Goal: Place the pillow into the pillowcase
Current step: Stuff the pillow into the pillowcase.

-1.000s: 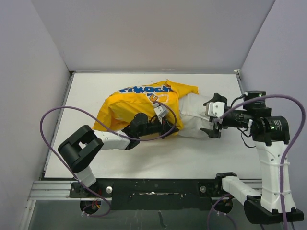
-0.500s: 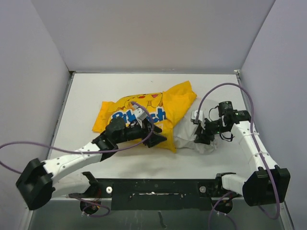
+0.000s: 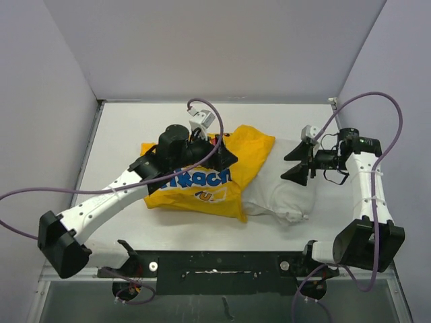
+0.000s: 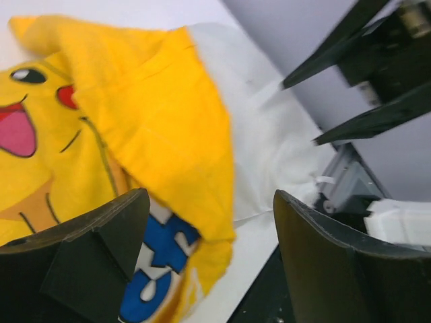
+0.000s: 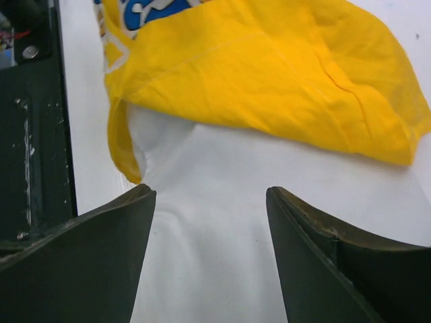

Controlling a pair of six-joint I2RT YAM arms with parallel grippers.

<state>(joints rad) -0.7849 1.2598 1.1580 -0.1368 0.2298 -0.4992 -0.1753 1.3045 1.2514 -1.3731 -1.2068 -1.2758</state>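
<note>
The yellow pillowcase [image 3: 202, 182] with its cartoon face and blue lettering lies crumpled mid-table. Its right edge drapes over the left end of the white pillow [image 3: 279, 192], which sticks out to the right. My left gripper [image 3: 227, 155] hovers open over the pillowcase's back part, holding nothing. In the left wrist view the pillowcase [image 4: 155, 121] and pillow [image 4: 269, 134] lie below the left gripper [image 4: 212, 198]. My right gripper [image 3: 286, 168] stands open over the pillow's right end, pointing left. In the right wrist view the pillow [image 5: 222, 235] fills the gap of the right gripper [image 5: 210, 192], with the pillowcase [image 5: 269, 74] beyond.
Grey walls [image 3: 60, 101] close in the white table [image 3: 135, 121] on the left, back and right. A black rail [image 3: 215, 262] runs along the near edge. Purple cables [image 3: 363, 101] loop above both arms.
My left gripper has opened, let go of the pillowcase and lifted toward the back. My right gripper has come down lower over the pillow. The pillowcase has shifted and lies lower on the table.
</note>
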